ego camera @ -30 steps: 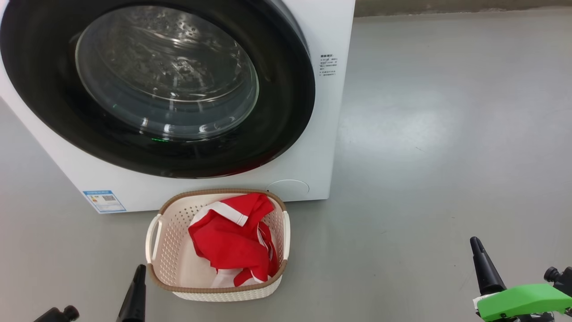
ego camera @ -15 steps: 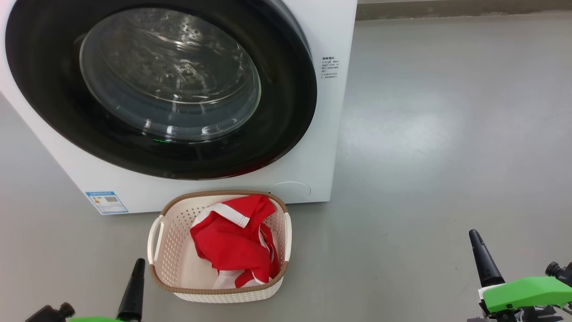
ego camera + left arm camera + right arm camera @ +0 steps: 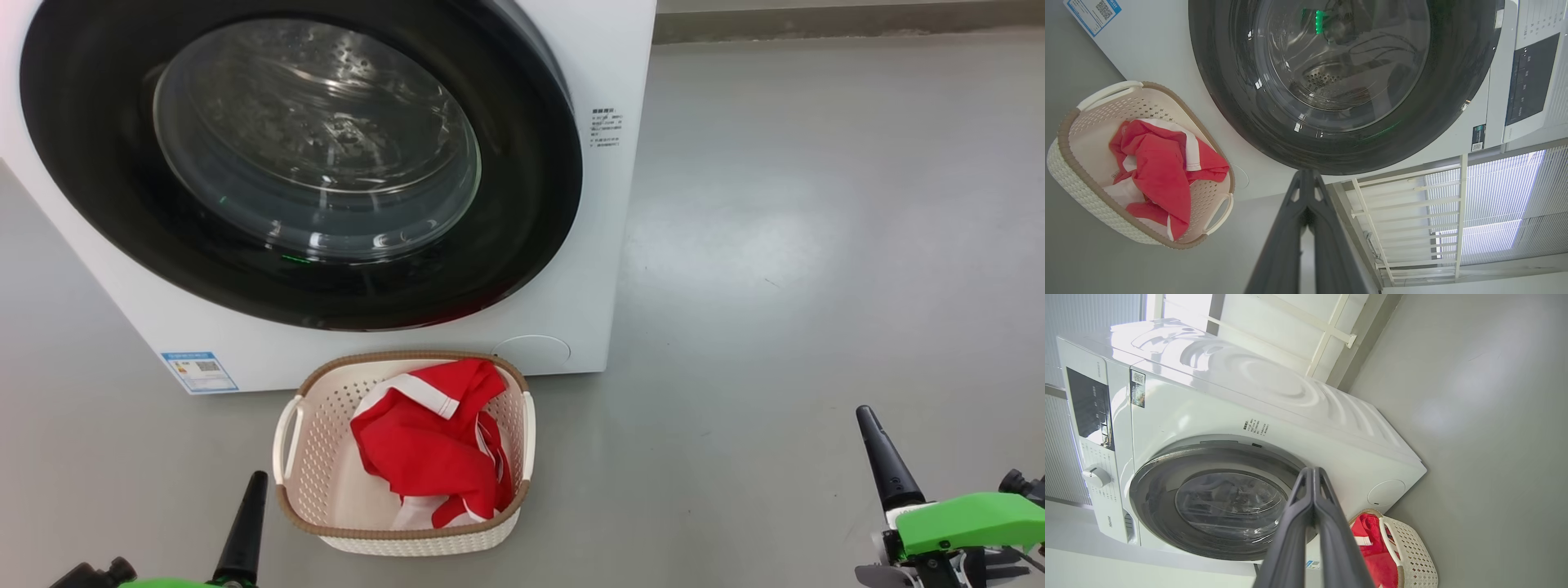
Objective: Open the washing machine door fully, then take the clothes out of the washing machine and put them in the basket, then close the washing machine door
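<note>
Clothes point(image 3: 424, 449) lie in the basket point(image 3: 322, 416), set just before the washing machine point(image 3: 596, 269) for a short carry. Its door point(image 3: 539, 204) sits closed. Both arms' jaws are pinched together, holding nothing.

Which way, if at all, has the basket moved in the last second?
No. The basket keeps its spot against the washing machine; the whole head view shifted together, so the camera moved.

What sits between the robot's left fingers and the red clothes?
Only the near wall of the basket; the clothes lie inside it, uncovered from above. Otherwise just floor lies before the left fingers.
</note>
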{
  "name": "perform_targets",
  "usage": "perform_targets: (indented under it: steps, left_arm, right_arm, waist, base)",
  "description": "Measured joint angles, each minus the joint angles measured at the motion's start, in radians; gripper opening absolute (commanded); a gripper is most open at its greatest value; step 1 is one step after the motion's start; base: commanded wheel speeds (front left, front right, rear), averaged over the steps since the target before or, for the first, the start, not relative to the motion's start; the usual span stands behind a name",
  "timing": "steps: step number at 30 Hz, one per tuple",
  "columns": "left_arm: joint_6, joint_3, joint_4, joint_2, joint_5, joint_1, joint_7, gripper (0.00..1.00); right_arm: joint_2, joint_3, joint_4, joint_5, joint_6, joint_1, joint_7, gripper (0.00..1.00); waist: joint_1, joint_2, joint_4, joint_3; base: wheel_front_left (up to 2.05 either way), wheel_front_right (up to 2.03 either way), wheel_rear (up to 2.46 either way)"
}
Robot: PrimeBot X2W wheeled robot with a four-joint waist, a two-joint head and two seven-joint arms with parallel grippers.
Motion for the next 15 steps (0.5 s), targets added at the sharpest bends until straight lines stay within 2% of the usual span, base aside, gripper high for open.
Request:
perform_targets:
  steps: [15]
  left_arm:
    - [0.0,0.006,-0.008,-0.001,-0.168,-0.021,0.045,0.0]
  right_arm:
    - [0.0,-0.02,-0.007,0.149,0.0,-0.017,0.044,0.0]
  waist:
    - [0.0,0.0,0.006,-0.009]
  base:
    - [0.0,0.0,0.0]
